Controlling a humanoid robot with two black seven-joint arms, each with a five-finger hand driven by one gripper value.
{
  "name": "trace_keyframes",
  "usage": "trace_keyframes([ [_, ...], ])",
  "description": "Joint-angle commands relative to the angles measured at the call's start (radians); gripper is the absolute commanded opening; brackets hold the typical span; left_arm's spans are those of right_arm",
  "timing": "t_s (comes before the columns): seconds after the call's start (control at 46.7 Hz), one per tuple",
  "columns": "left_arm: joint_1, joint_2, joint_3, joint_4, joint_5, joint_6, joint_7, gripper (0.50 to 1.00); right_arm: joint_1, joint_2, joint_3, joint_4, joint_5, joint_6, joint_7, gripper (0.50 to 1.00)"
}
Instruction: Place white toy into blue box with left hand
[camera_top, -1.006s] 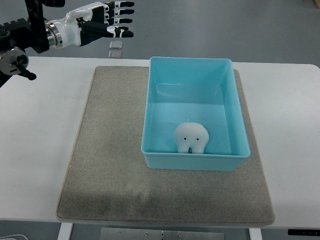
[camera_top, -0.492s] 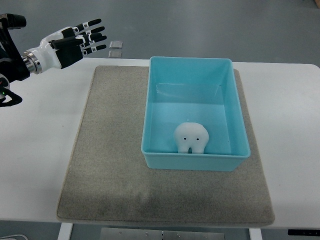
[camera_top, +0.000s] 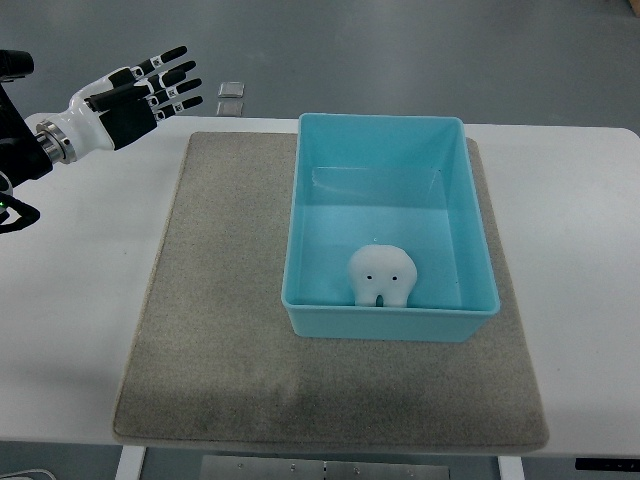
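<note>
My left hand (camera_top: 135, 92) hovers at the upper left of the frame, fingers spread and holding nothing, above the white table's (camera_top: 70, 290) far edge. The white toy (camera_top: 381, 276) sits inside the blue box (camera_top: 310, 190), near its lower wall, on the grey mat (camera_top: 220, 330).

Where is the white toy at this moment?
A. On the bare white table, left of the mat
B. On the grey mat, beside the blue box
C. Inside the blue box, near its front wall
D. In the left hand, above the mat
C. The white toy lies on the floor of the blue box, close to the front wall, while the left hand is open and empty at the upper left.
</note>
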Motion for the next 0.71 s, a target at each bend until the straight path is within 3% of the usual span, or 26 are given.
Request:
trace_keyframes([
  [0.0,0.009,-0.002,0.000,0.011,-0.007,0.000,0.000,0.994,0.000,0.000,0.000,0.000,0.000,0.000,0.000,0.936],
  [0.685,0.018,0.000,-0.001,0.008,-0.009,-0.004,-0.003,0.994,-0.002,0.000,0.003,0.014,-0.005,0.015,0.000,0.936],
])
